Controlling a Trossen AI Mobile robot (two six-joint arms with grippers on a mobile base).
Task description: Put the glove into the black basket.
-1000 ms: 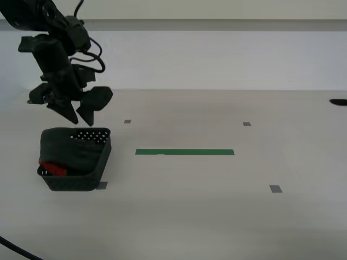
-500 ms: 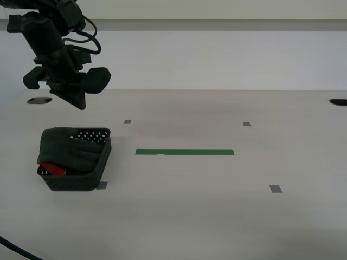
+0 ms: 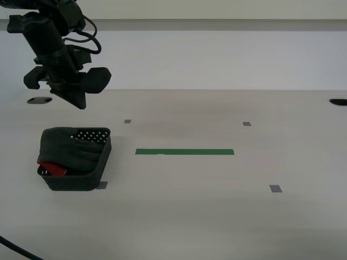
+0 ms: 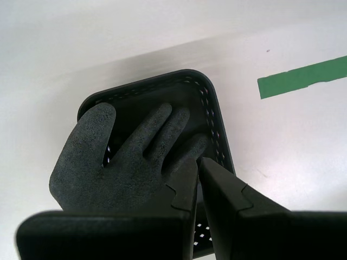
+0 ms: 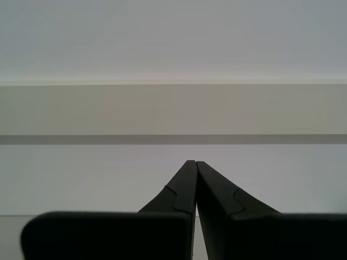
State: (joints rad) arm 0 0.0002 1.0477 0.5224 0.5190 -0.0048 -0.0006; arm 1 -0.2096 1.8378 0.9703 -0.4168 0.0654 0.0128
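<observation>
Item: dark grey rubber-coated work glove with a red knit cuff [image 3: 69, 151]. Location: inside the small rectangular black plastic basket with rows of round holes in its sloped sides [image 3: 103, 160], which stands on the pale counter [image 3: 217, 206] near its edge at the exterior view's left. The glove fills the basket from end to end; the palm and fingers bulge up to about rim height, fingertips toward the far wall, cuff tucked low at the near end. In the second wrist view the fingers lie spread across the basket mouth [image 4: 130, 157], one or two resting on the rim.

Handling, as we judge it: light, limp, easily folded; the textured coating should offer good grip and little slip; not fragile. It will sag from wherever it is pinched. If it needs reseating, we would take the bunched palm at mid-length, or the knit cuff, which compresses well between narrow tips.

Item: our second gripper [image 4: 198, 162]. Pointed black tips pressed together, nothing between them; it hangs above the basket's far end, well clear of the glove.

Item: our first gripper [image 5: 195, 162]. Tips likewise closed and empty, facing a blank wall; not identifiable in the exterior view.

Other fixtures: strip of green tape [image 3: 184, 152] mid-counter; small grey square markers [image 3: 275, 188] scattered beyond.

Status, judged: placement looks complete.
</observation>
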